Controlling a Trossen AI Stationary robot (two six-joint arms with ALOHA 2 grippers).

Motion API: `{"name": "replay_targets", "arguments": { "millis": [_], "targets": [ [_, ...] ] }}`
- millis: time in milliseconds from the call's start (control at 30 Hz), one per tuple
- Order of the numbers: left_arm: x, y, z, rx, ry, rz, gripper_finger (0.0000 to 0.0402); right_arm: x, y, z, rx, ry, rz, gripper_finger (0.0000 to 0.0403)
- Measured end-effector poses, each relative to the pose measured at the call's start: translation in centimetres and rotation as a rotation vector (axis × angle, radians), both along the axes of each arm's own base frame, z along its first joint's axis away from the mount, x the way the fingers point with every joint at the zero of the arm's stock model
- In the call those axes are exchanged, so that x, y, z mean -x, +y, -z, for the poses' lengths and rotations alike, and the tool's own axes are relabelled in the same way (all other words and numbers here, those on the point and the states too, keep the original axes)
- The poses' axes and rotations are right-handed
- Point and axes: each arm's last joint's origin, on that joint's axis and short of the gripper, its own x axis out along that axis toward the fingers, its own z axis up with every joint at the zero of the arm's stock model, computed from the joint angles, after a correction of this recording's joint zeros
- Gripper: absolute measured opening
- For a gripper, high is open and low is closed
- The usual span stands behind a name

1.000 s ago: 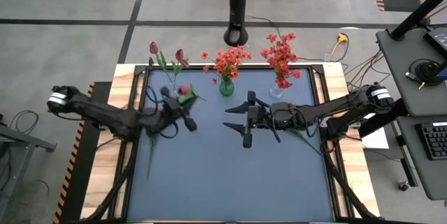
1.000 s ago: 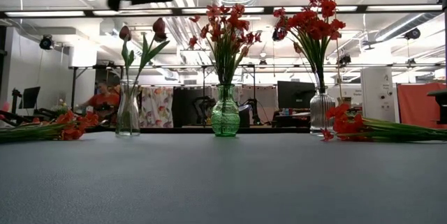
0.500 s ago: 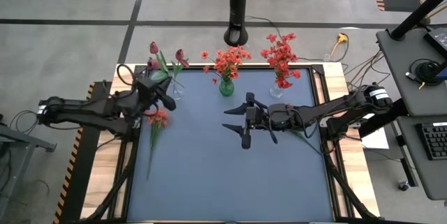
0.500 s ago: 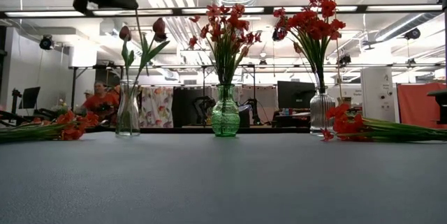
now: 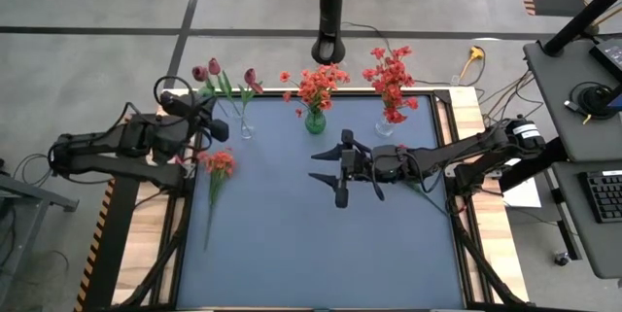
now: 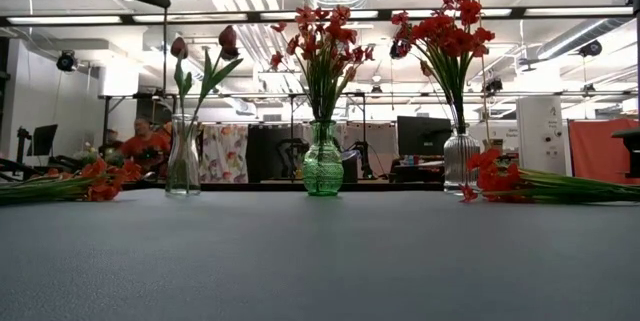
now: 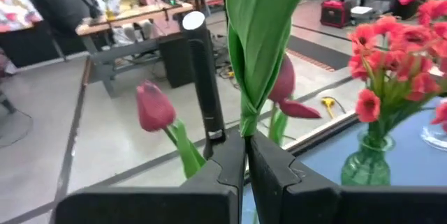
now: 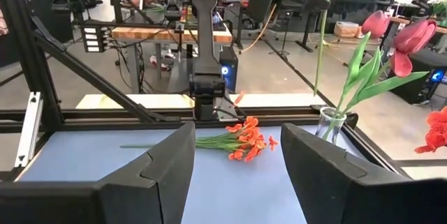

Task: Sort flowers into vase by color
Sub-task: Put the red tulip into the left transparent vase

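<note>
Left gripper hangs above the clear vase, fingers pressed on a light, whippy tulip stem—best held low—while the right gripper waits spread, empty, mid-table.

3 vases: 2 clear, 1 green. Tulips: 3 buds seen from above, 1 of those on the stem in the left gripper. 2 filled red/orange bunches. Loose bunches on mat: 2, poss. more stems hidden under right arm.
</note>
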Motion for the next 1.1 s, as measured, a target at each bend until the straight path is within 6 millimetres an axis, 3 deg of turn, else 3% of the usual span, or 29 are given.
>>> {"name": "replay_targets", "arguments": {
  "millis": [300, 767, 1100],
  "targets": [
    [-1.3, 1.0, 0.7, -0.017, -0.057, -0.024, 0.0000, 0.0, 0.0, 0.0, -0.013, -0.001, 0.001, 0.0205],
    [-2.2, 4.3, 2.0, 0.035, -0.016, -0.041, 0.0000, 0.0, 0.0, 0.0, -0.025, 0.001, 0.002, 0.0205],
    [-2.7, 4.7, 2.4, 0.072, -0.046, -0.051, 0.0000, 0.0, 0.0, 0.1, -0.018, 0.004, 0.001, 0.0205]
  ]
}}
